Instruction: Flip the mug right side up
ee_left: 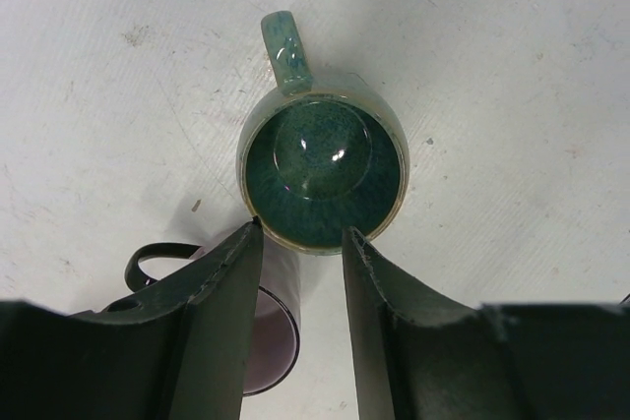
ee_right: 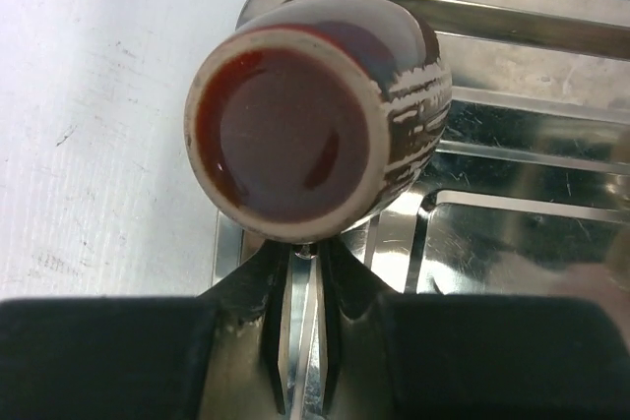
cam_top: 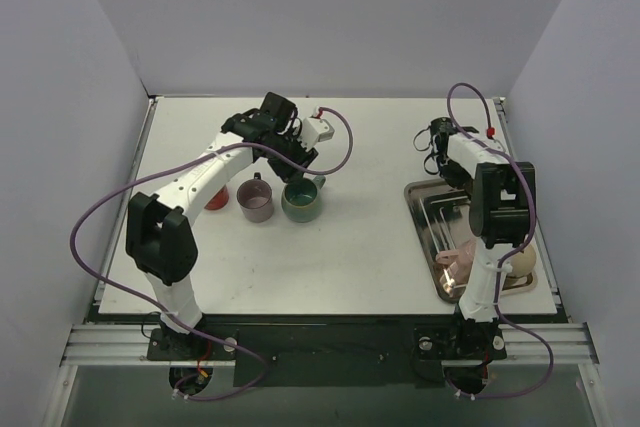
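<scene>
A brown mug (ee_right: pixel 295 135) with a cream ring facing the right wrist camera lies tilted over the far left corner of the steel tray (ee_right: pixel 512 194). My right gripper (ee_right: pixel 307 253) is shut at the mug's lower edge, its tips tucked under it. What they pinch there is hidden. Seen from the top, the right gripper (cam_top: pixel 437 147) covers this mug. A green mug (ee_left: pixel 323 169) stands upright on the table, handle pointing away. My left gripper (ee_left: pixel 303 238) hovers open just above its near rim and holds nothing.
A purple mug (ee_left: pixel 261 341) stands beside the green one, partly behind my left finger (ee_left: pixel 212 322). A red object (cam_top: pixel 215 197) sits under the left arm. The tray (cam_top: pixel 425 232) holds a pink item (cam_top: pixel 455 259) and a beige round one (cam_top: pixel 520 262).
</scene>
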You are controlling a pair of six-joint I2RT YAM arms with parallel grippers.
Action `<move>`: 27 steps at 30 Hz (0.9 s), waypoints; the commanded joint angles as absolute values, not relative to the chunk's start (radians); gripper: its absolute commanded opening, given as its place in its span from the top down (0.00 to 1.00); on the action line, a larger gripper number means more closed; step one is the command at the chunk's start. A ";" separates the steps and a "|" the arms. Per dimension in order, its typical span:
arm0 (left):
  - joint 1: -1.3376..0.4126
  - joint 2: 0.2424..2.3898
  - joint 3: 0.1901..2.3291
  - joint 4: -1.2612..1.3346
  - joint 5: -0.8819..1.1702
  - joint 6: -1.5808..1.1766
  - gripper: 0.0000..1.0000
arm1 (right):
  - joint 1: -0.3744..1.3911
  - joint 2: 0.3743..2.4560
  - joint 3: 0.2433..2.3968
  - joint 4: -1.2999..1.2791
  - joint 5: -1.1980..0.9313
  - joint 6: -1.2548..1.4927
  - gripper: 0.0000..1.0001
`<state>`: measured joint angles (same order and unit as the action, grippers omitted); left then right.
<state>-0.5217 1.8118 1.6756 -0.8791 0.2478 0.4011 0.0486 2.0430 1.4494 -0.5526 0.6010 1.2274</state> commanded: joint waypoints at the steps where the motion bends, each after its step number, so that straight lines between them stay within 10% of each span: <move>1: -0.520 1.755 1.677 -0.859 0.282 0.410 0.52 | 0.035 2.046 1.437 -0.592 0.630 1.218 0.98; 27: -0.523 1.660 1.565 -0.862 0.696 0.462 0.42 | 0.130 1.508 1.002 -0.157 0.313 1.017 1.00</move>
